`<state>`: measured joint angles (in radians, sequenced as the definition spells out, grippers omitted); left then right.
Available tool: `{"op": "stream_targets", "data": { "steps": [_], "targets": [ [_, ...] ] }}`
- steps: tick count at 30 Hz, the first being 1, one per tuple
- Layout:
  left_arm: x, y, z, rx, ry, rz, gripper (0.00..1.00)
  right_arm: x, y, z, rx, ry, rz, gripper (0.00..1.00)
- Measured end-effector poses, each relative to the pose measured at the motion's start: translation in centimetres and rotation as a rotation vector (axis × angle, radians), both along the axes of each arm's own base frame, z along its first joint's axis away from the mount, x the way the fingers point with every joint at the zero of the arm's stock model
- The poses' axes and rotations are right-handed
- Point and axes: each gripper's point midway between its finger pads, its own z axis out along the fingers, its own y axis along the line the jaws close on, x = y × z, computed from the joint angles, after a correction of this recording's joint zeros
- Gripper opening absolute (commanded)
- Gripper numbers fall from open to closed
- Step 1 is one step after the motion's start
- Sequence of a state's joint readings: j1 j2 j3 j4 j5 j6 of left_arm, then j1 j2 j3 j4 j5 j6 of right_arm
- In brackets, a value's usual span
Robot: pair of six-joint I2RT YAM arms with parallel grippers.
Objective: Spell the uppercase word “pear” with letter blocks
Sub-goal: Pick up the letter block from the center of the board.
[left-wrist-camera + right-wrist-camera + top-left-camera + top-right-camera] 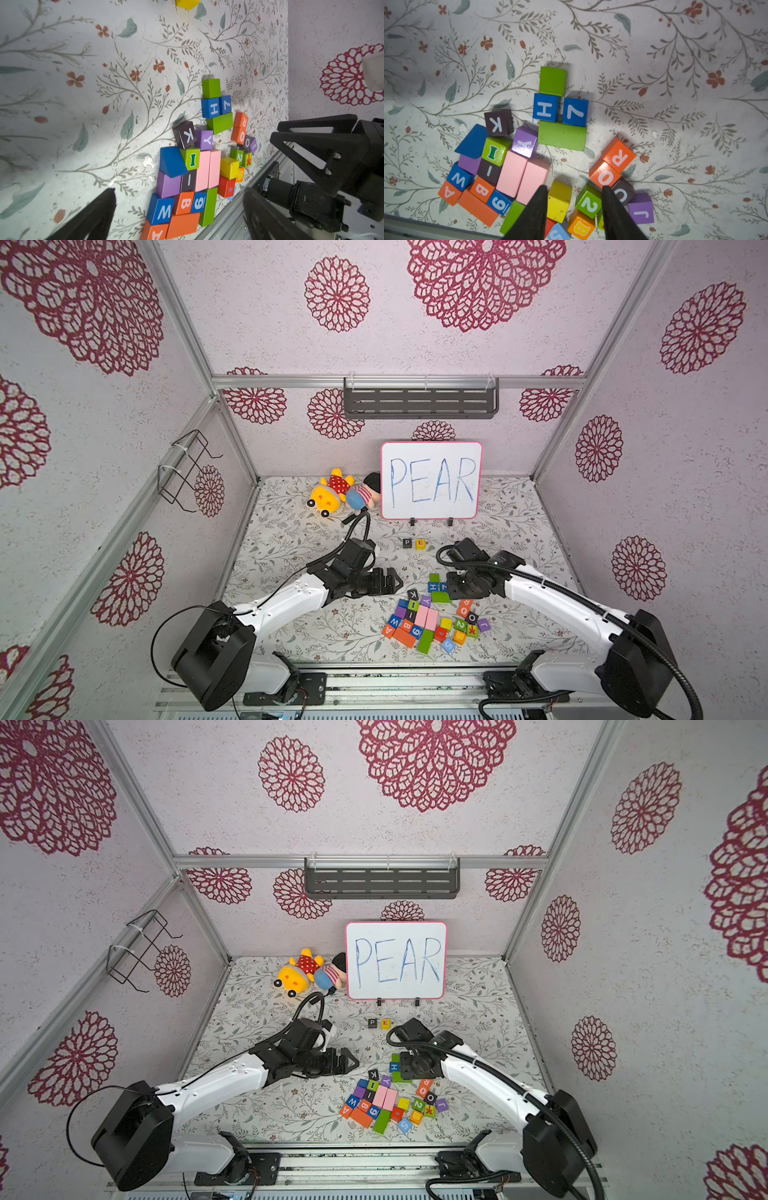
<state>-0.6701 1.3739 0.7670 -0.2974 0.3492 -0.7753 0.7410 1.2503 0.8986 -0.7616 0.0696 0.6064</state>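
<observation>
Orange A block (449, 193) sits at the near left corner of the pile (512, 172), nearer my left hand (395, 581). My right hand (573, 190), part open and empty, hovers beside the R block (619, 156).

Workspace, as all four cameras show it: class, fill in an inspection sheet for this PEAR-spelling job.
Surface: floral-print table, flat.
Job's things: P block and E block side by side before the whiteboard; A block and R block in the pile.
Clutter: other coloured blocks; plush toys.
Grippers: left gripper open, empty; right gripper open above the pile, empty.
Cables: black cable looping off left arm; hose along right arm.
Surroundings: flowered walls, slotted shelf, wire rack.
</observation>
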Motion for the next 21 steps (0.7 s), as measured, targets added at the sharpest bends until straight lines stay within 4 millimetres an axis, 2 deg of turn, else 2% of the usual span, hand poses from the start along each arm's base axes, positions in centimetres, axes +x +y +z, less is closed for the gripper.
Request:
{"op": "stream_targets", "data": {
  "steps": [3, 8, 12, 16, 21],
  "targets": [
    [-0.7, 0.4, -0.6, 0.006, 0.019, 0.006, 0.98, -1.7, 1.8, -0.1, 0.042, -0.010, 0.080, 0.45],
    [-2.2, 1.7, -2.3, 0.026, 0.078, 0.042, 0.98, -3.6, 6.4, -0.5, 0.097, -0.028, 0.231, 0.43],
    [-2.7, 2.5, -3.3, 0.048, 0.115, 0.075, 0.98, -4.5, 10.0, -1.7, 0.097, -0.027, 0.335, 0.41],
    [-3.1, 3.7, -3.7, 0.057, 0.138, 0.126, 0.99, -6.3, 13.5, -3.1, 0.105, -0.028, 0.465, 0.40],
    [-4.0, 6.1, -4.4, 0.072, 0.177, 0.228, 0.99, -8.0, 16.0, -4.3, 0.125, -0.031, 0.575, 0.38]
  ]
}}
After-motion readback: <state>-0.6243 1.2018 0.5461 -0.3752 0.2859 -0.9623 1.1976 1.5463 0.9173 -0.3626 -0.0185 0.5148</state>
